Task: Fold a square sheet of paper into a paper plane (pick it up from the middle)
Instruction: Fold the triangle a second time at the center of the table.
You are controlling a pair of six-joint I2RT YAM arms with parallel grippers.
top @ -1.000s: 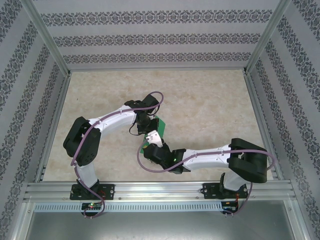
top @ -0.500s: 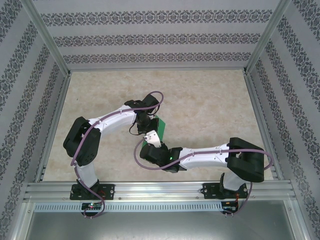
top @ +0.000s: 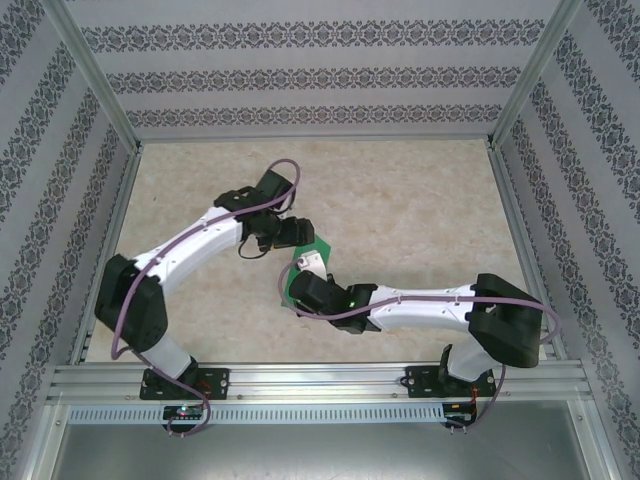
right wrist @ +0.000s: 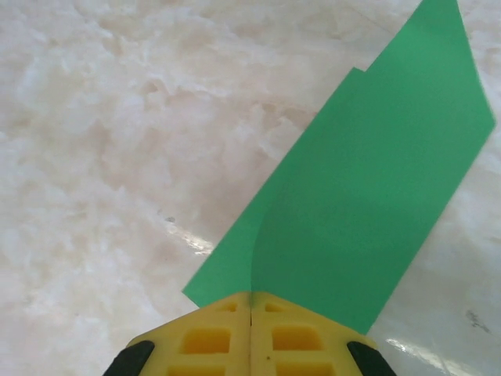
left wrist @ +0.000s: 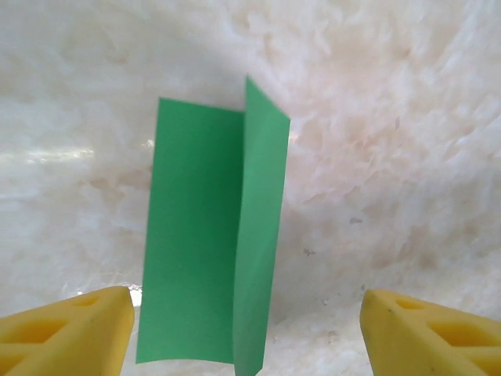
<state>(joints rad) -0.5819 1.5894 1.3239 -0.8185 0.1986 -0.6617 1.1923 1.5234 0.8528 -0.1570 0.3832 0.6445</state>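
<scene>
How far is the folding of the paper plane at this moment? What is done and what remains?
Done: the square sheet of paper has one long crease, and one flap seems lifted off the table. In hand: the right gripper is shut on the sheet's edge, and the left gripper stands open. Left: no pointed nose or wings show yet, so most folds remain.

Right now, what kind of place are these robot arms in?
Probably a robot test booth: a metal frame rail holds the left arm and right arm at the edge of a marble-look table, boxed in by patterned wall panels.
</scene>
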